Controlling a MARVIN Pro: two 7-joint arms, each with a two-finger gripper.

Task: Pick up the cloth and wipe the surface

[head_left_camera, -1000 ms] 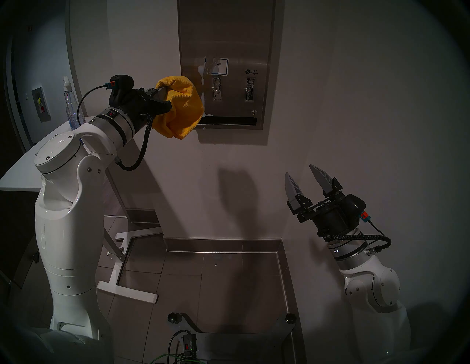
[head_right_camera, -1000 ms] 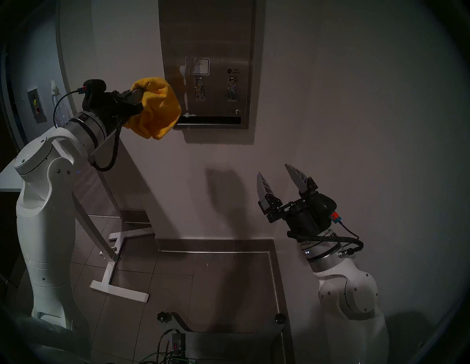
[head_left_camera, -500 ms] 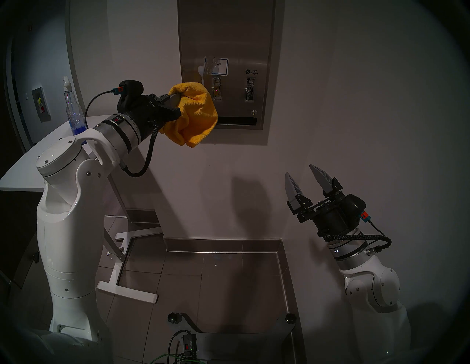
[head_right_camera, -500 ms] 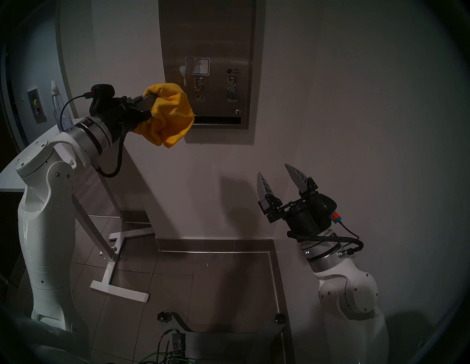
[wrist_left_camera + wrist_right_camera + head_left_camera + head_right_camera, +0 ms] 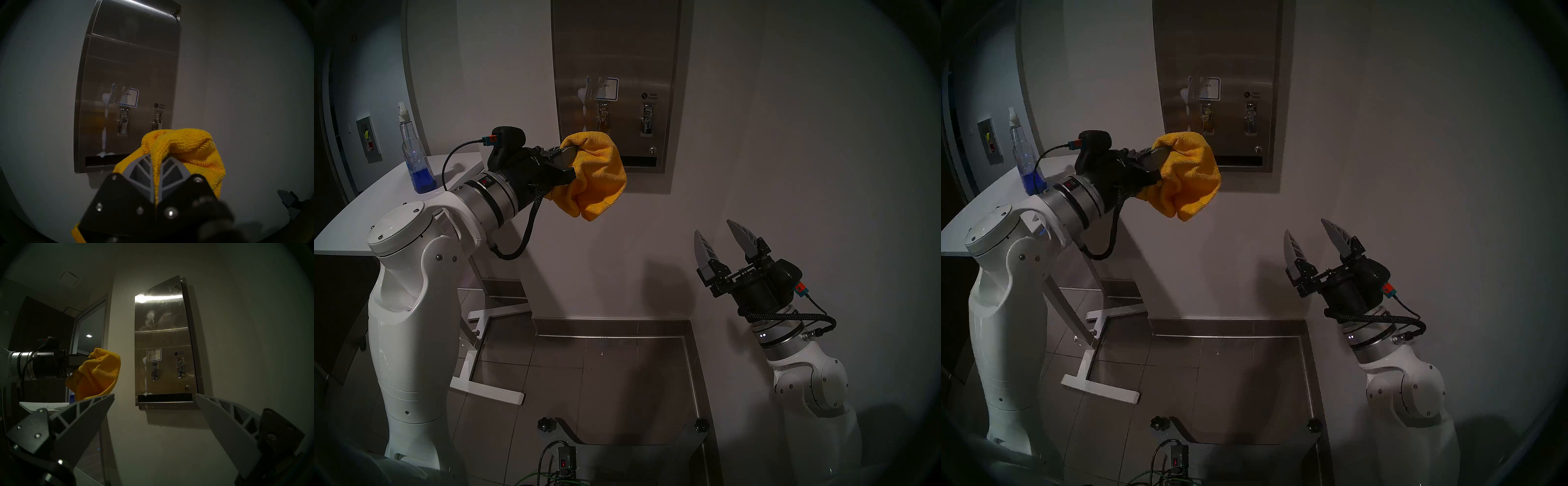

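- Left claw [image 5: 155,162]: clenched on the yellow cloth [image 5: 595,176]. Wrist view shows a fold of fabric pinched between the two grey ribbed fingers [image 5: 142,176]; the rest bunches over and ahead of the tips.
- Right claw [image 5: 719,237]: released, fingers spread wide, nothing between them.
- Left arm: forearm reaches roughly level toward the wall. The cloth sits in front of the lower left corner of the steel dispenser panel [image 5: 616,44]. Right wrist view shows a gap of wall between cloth and panel; not touching.
- Right arm: held low and well to the right of the panel, claw tilted upward toward the wall.
- Panel: white foam streak [image 5: 104,135] runs down its left part to the dark slot [image 5: 164,397]; smears higher up.
- Writing: "FREE Tampon" [image 5: 161,106] above the right coin mechanism; blue-edged white label [image 5: 130,98] above the left one, print partly obscured.
- Spray bottle [image 5: 415,159] with blue liquid stands on the white surface [image 5: 351,224] at left.
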